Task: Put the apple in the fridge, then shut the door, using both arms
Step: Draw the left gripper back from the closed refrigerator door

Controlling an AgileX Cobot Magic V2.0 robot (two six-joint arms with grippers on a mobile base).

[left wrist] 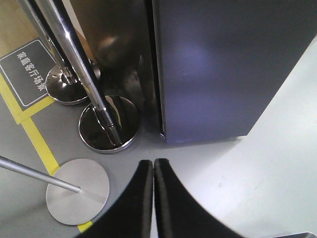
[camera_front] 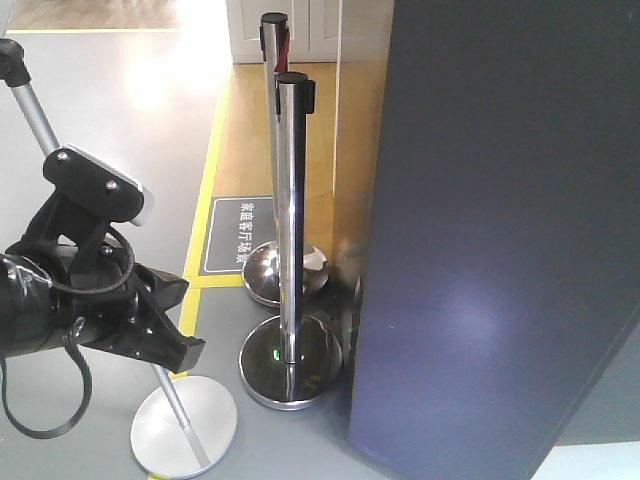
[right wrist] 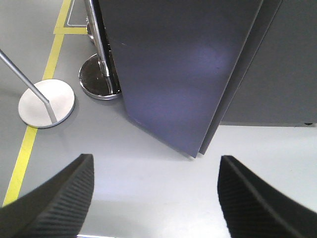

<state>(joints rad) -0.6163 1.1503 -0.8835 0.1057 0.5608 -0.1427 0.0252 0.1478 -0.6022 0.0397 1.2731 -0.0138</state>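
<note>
Only writing visible: a dark floor sign (camera_front: 238, 235) with white Chinese characters, too small to read reliably, sitting inside the yellow floor line (camera_front: 208, 180). Count: two chrome stanchion posts (camera_front: 288, 215) on domed chrome bases, one slanted silver pole (camera_front: 35, 115) on a flat round disc base (camera_front: 185, 428), one floor sign. The door (camera_front: 500, 240) shows as a tall dark blue-grey panel filling the right of the front view, its lower edge just above the grey floor, ajar at an angle in the right wrist view with the darker fridge (right wrist: 277, 74) body behind it on the right. The apple is not visible in any view. Left arm (camera_front: 60, 290) sits at lower left in the front view, well apart from the door, nearer the slanted pole. Left gripper (left wrist: 152, 198): fingers pressed together, nothing between them, pointing toward the door's bottom corner. Right gripper (right wrist: 156, 198): fingers spread wide, empty, facing the door's lower edge across bare floor, not touching it.
</note>
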